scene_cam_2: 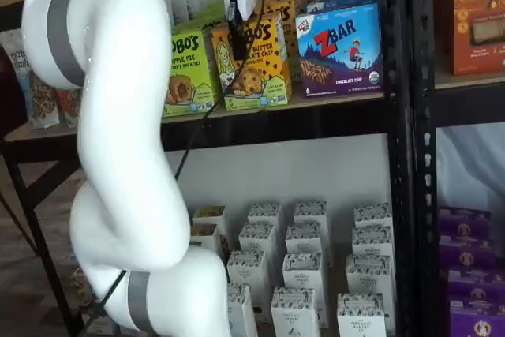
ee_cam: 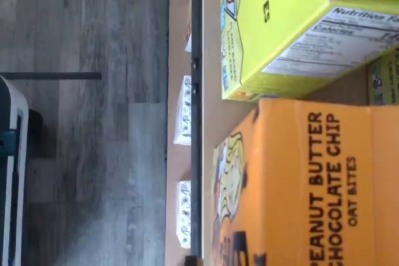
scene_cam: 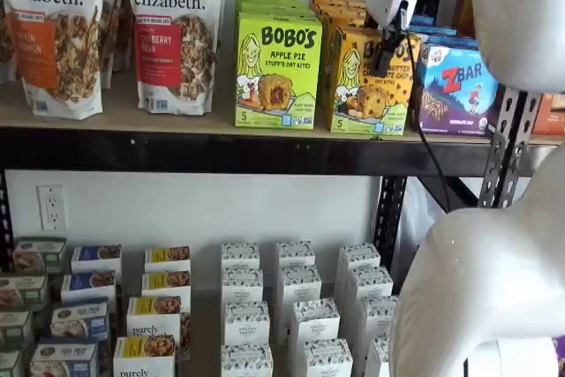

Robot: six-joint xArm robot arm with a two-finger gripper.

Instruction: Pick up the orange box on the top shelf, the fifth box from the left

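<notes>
While the wrist view is looking onto the orange box point(ee_cam: 312, 185), its "Peanut Butter Chocolate Chip" panel is showing flat and uncreased beside the lime-green Bobo's box point(ee_cam: 293, 23); I am judging it a light, stiff, smooth carton, best pinched across its narrow sides near the upper edge. Both shelf views are showing it standing upright on the top shelf point(scene_cam: 177, 152), the blue Zbar box point(scene_cam: 459, 86) at its 3 o'clock. The gripper point(scene_cam_2: 236, 33) is hanging before its face, fingers side-on, so I cannot tell whether they are parted.
</notes>
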